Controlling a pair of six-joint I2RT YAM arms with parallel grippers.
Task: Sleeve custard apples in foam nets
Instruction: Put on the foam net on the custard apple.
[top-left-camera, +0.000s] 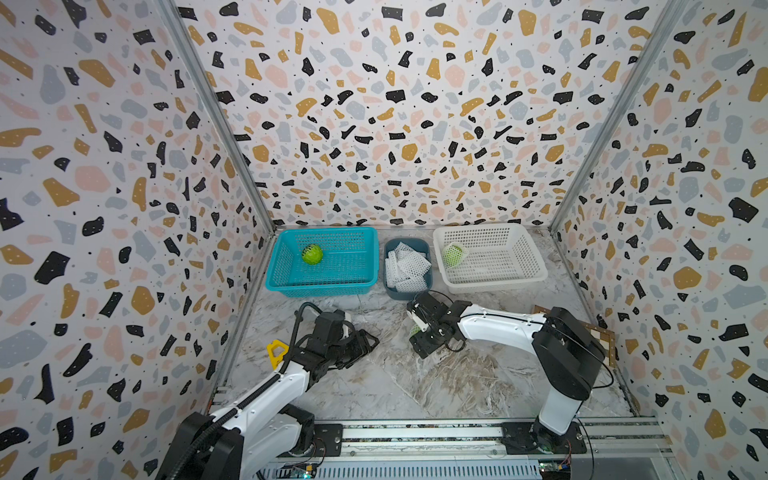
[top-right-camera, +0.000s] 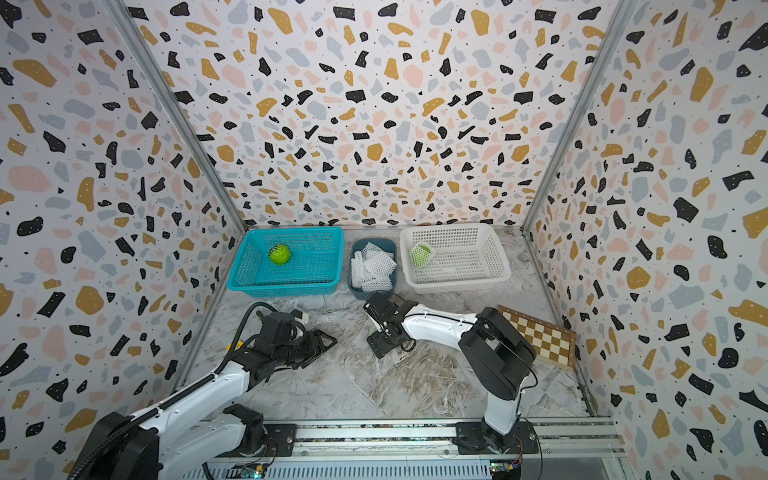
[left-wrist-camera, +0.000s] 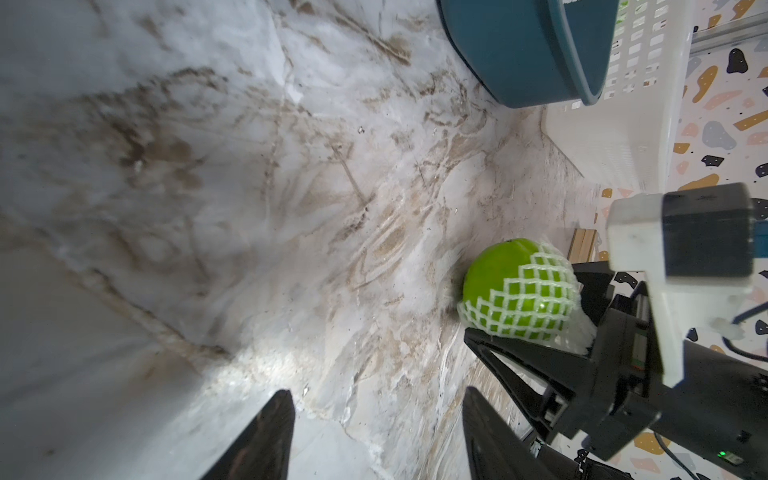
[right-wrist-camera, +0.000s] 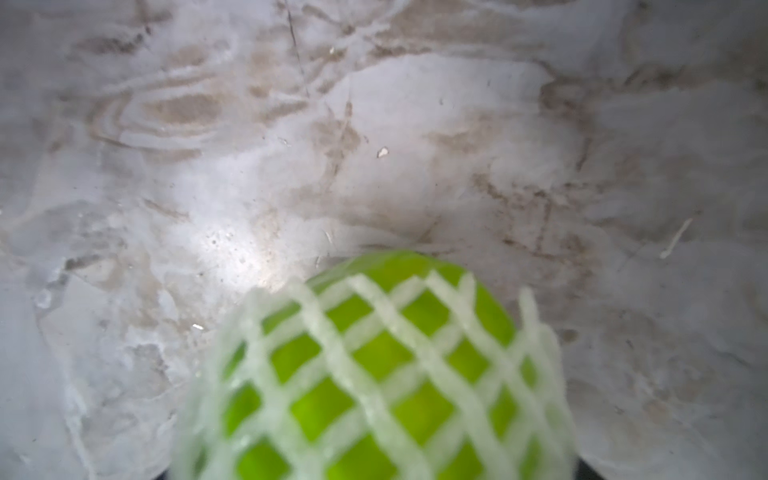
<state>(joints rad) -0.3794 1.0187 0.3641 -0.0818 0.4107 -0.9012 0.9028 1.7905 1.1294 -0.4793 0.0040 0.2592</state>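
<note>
Just above the marble tabletop (top-left-camera: 415, 382), the right claw (top-left-camera: 417, 330) pinches a green fruit (left-wrist-camera: 494, 270) whose net (left-wrist-camera: 536, 307) covers only part; the left claw (left-wrist-camera: 376, 399) hangs spread, empty. A jolt could slide the net off.

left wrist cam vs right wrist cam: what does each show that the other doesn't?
Left wrist only: the teal tub, the white basket, the patterned wall, the left tool open with nothing in it, and the right tool gripping the fruit.

Right wrist only: nothing extra, just a blurred close-up of the net stretched over the fruit.

Both: the green fruit partly covered by the white net, and the marble table.
</note>
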